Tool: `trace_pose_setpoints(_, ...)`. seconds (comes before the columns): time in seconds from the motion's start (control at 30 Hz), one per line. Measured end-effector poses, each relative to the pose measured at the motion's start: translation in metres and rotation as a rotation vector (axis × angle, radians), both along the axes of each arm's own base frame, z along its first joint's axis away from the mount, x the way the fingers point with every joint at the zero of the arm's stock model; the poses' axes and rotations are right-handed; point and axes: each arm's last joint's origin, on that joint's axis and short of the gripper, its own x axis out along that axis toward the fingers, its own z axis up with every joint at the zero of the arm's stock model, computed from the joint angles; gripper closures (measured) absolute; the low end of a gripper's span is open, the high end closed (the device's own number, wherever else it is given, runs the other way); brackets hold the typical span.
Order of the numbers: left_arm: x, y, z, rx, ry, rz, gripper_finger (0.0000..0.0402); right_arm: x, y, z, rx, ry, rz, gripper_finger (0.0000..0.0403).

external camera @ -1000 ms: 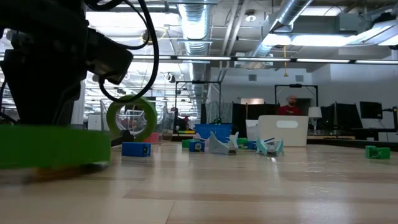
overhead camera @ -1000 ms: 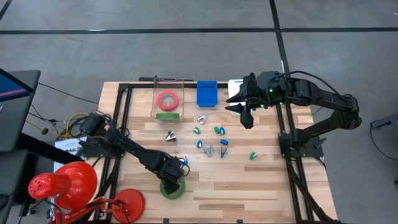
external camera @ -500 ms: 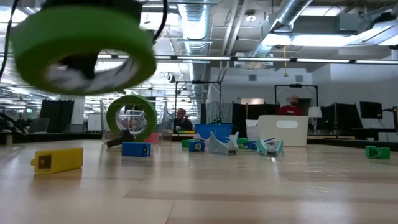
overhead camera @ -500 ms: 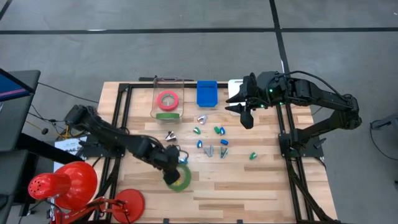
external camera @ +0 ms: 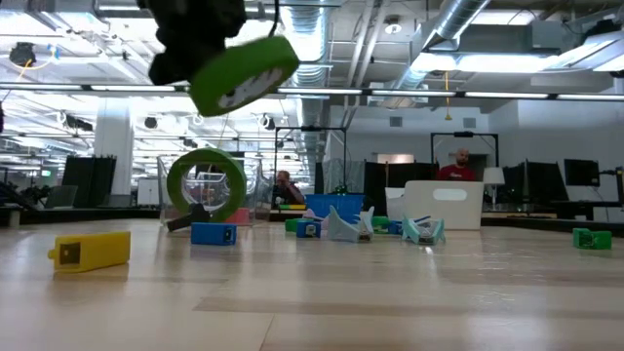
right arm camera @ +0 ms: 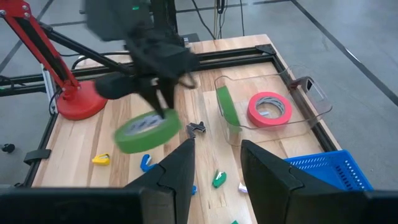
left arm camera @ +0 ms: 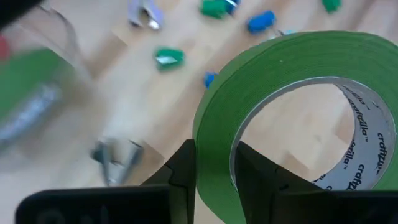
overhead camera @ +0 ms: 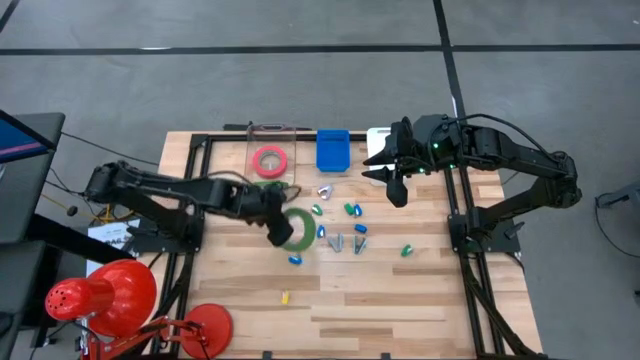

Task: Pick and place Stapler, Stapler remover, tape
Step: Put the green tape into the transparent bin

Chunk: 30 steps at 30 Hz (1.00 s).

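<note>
One green tape (overhead camera: 297, 228) was pinched through its rim by the left gripper (overhead camera: 281, 229), airborne, presumably bound for the bin (overhead camera: 250, 172); right gripper (overhead camera: 392, 180) waited, parted.

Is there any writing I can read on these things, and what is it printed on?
"craftzilla": printed repeatedly on the inner core of the green tape roll held by the left gripper; the other printed lines on that core are too small to read.
No readable text on the red-pink tape roll, the blue bin, or the small items on the table.
</note>
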Motion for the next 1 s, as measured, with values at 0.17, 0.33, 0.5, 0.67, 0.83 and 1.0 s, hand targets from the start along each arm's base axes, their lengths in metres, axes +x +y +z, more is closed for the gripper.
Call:
trace_pose_setpoints(0.17,-0.003,0.036,0.005,0.055,0.002,0.056,0.0331,0.0,0.0,0.0,0.0,0.0,0.0,0.0281)
trace_pose_setpoints(0.33,-0.013,0.068,0.012,0.132,0.001,0.134,0.0332,0.0,0.0,0.0,0.0,0.0,0.0,0.0281)
trace_pose_setpoints(0.5,-0.025,0.095,0.019,0.235,0.018,0.224,0.0331,0.0,0.0,0.0,0.0,0.0,0.0,0.0281)
trace_pose_setpoints(0.67,-0.039,0.116,0.025,0.316,0.038,0.321,0.0331,0.0,0.0,0.0,0.0,0.001,0.0,0.0281)
trace_pose_setpoints(0.83,-0.051,0.131,0.03,0.382,0.066,0.396,0.0331,0.0,0.0,0.0,0.0,0.002,0.0,0.0281)
trace_pose_setpoints(1.0,-0.056,0.141,0.03,0.409,0.095,0.427,0.0329,0.0,0.0,0.0,0.0,0.002,0.0,0.028)
